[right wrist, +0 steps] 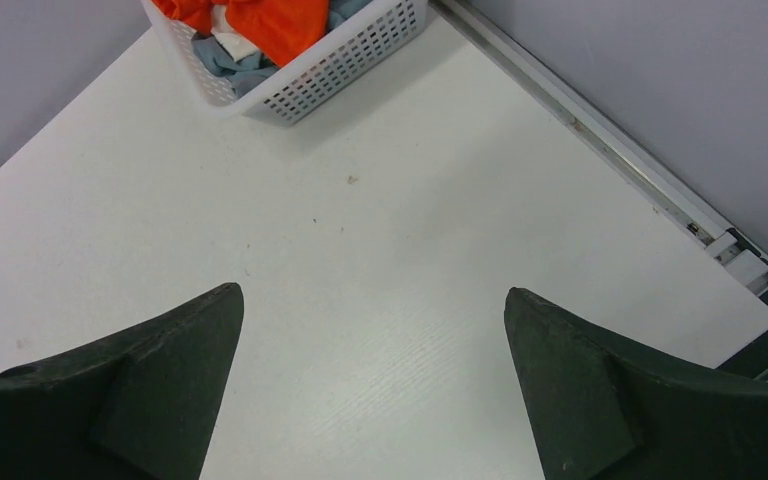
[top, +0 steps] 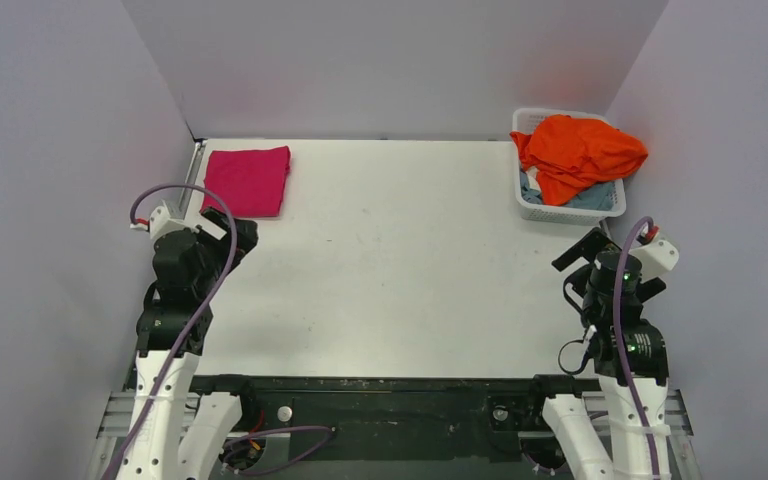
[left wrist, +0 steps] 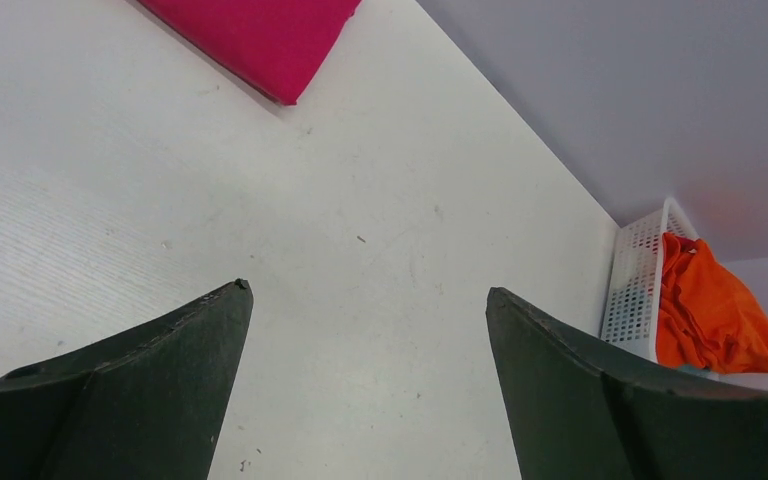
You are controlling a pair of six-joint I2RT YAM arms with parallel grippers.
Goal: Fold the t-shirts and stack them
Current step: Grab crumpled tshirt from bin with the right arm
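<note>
Left claw [left wrist: 368, 290], right claw [right wrist: 373, 290]: both gaping, empty | magenta t-shirt [top: 248, 180] folded, far-left counter [top: 400, 280] | orange t-shirt [top: 580, 155] heaped in basket [top: 565, 212] | next: right claw should pinch its topmost fold, lift clear of rim.

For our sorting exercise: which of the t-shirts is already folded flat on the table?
The magenta-pink t-shirt, a neat rectangle at the far left corner of the table. The orange t-shirt lies crumpled atop the white basket.

White table [top: 390, 290] w/ pale lilac walls [top: 390, 60] around.
</note>
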